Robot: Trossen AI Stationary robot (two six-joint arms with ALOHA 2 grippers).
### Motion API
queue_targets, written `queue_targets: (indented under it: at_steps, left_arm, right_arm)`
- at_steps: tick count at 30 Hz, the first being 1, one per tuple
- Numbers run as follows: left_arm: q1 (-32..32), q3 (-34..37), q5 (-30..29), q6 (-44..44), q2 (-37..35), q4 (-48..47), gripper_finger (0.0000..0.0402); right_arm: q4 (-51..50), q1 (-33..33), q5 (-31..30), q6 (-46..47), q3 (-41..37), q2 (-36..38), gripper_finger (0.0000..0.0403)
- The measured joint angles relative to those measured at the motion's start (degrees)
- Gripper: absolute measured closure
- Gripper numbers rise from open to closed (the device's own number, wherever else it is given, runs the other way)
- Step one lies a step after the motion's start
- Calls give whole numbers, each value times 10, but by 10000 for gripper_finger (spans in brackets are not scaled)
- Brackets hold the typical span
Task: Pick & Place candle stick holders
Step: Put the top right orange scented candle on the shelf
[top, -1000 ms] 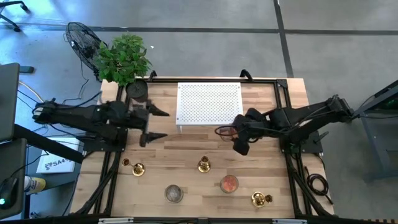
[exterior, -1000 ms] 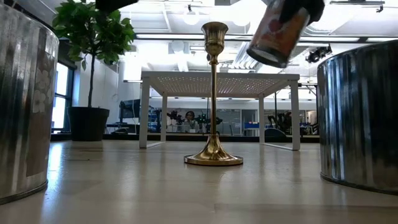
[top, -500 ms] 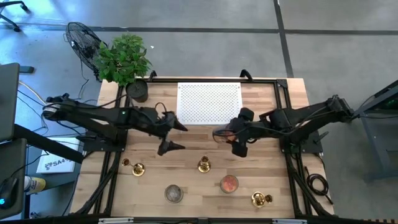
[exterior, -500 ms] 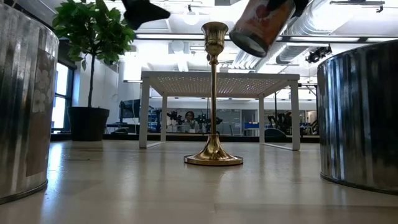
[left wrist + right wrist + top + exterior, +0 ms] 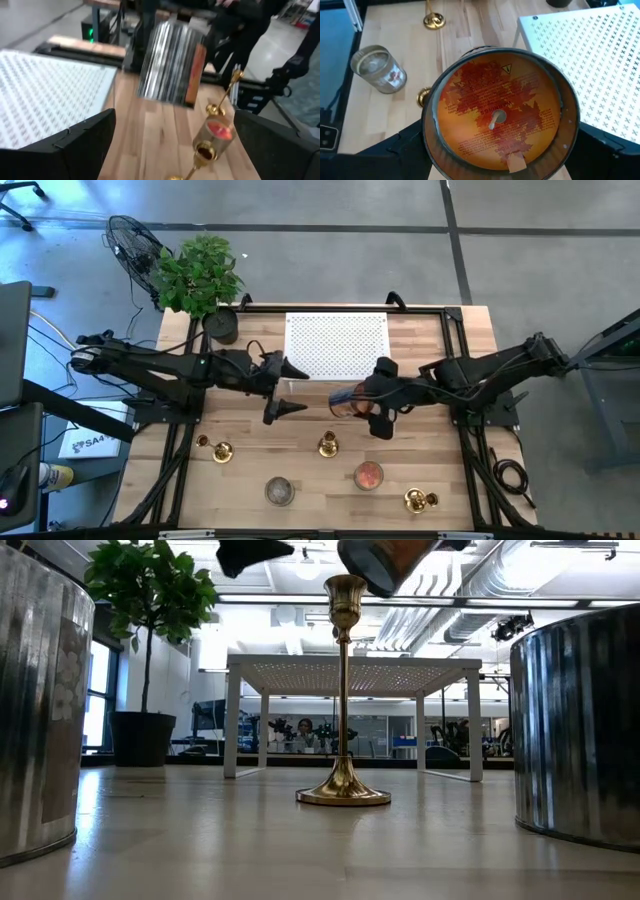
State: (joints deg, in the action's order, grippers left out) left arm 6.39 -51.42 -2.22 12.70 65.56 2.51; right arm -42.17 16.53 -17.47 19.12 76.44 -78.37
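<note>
Carrying: our right gripper is clamped on a candle jar, mid-table, above the wood.
Left gripper: fingers apart, empty, hovering beside it.
Candlesticks: standing nearer, untouched.
Next: we judge the jar needs setting down first.

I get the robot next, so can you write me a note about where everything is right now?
Left claw: open and empty, in the air beside the white stand.
Right claw: shut on a candle jar, held up over the middle of the table.
Candlesticks: three stand on the table, one left, one middle, one front right. No claw touches them.
Done: no candlestick is picked up.
Left: probably set the jar down, then pick and place each candlestick.
</note>
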Motion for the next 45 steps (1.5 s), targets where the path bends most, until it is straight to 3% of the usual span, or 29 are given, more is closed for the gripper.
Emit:
queue_targets:
  at_steps: [9, 17, 45]
  left_arm:
    - [0, 0, -2, -11, 0, 14, 2]
    - [0, 0, 5, -49, 63, 115, 2]
    - [-1, -31, 17, -54, 139, 86, 2]
  right_arm:
    - [4, -2, -12, 0, 0, -1, 65]
    - [31, -26, 15, -22, 0, -36, 65]
    - [115, -57, 74, -67, 0, -43, 65]
